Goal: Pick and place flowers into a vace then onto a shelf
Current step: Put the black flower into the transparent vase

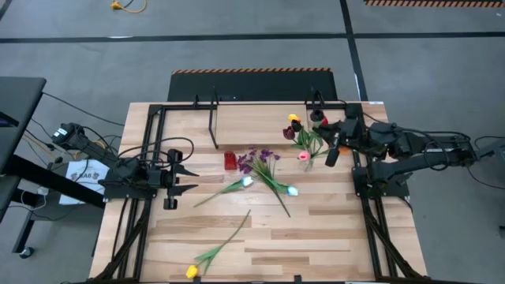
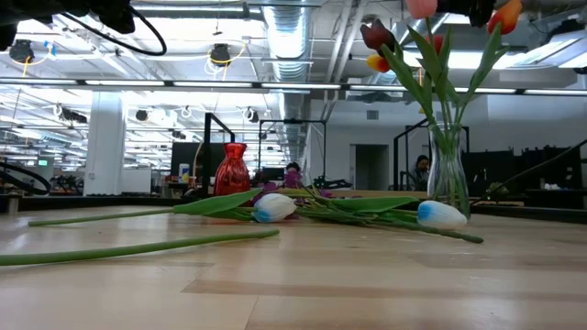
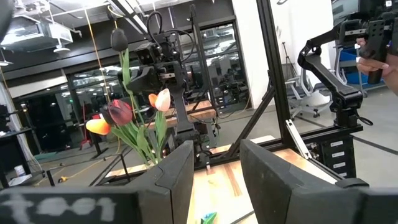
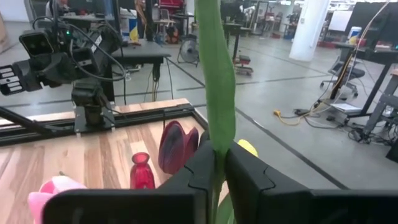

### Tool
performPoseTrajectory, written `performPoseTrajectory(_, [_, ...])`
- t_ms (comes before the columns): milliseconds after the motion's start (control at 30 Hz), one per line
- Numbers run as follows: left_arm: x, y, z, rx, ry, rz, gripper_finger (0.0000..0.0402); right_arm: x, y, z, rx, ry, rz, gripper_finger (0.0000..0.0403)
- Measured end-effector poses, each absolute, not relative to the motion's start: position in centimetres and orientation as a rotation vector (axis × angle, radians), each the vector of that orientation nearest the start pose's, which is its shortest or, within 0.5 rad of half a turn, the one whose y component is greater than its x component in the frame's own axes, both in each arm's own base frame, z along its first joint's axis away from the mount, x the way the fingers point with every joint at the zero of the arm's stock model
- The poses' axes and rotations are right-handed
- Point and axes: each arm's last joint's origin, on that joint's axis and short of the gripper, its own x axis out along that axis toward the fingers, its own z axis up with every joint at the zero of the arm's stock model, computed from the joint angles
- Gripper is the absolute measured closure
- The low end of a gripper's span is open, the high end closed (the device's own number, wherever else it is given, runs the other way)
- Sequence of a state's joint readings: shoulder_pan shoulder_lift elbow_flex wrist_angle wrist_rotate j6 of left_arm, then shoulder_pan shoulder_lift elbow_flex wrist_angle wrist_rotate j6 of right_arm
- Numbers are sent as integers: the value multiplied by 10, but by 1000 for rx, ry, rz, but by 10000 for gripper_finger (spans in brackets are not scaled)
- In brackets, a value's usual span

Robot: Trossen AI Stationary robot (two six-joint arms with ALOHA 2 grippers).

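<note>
A clear glass vase [image 2: 448, 176] stands toward the table's far right and holds several tulips: maroon [image 4: 176, 147], yellow [image 4: 247, 147], pink [image 1: 303, 155] and orange [image 2: 505, 16]. My right gripper [image 4: 217, 158] is just above the vase, shut on a green stem. Two white tulips [image 1: 247, 181] [image 1: 293, 191], a purple sprig [image 1: 256, 160] and a yellow tulip [image 1: 192, 271] lie flat on the table. The shelf [image 1: 260, 125] stands at the far edge. My left gripper [image 1: 189, 177] waits open at the table's left. My right gripper pinches a green leafy stem [image 4: 216, 144] between its two fingers. It comes in about level from the table's right, with the fingers across the stem. The stem stands upright and rises out of the wrist view. Which bloom it carries I cannot tell.
A small red vase [image 1: 230, 160] stands near the purple sprig at mid-table. Black frame rails [image 1: 150, 158] run along both sides of the table. Bare planks lie near the front right [image 1: 331, 237]. A person's hand [image 3: 373, 59] shows in the room beyond.
</note>
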State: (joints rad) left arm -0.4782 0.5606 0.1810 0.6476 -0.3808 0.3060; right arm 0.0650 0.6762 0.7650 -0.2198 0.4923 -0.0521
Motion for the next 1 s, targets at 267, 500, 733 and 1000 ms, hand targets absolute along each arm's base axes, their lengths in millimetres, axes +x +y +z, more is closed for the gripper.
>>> performPoseTrajectory(267, [127, -54, 234, 189, -255, -59, 278, 145, -4, 335, -40, 159, -425, 335])
performPoseTrajectory(500, [127, -54, 234, 190, -254, -59, 278, 144, -4, 330, 2, 204, -412, 316])
performPoseTrajectory(733, [127, -54, 234, 187, -254, -60, 278, 142, -4, 332, 21, 235, -412, 275])
performPoseTrajectory(1000, [127, -54, 234, 187, -254, -60, 278, 144, -3, 339, 26, 290, -390, 211])
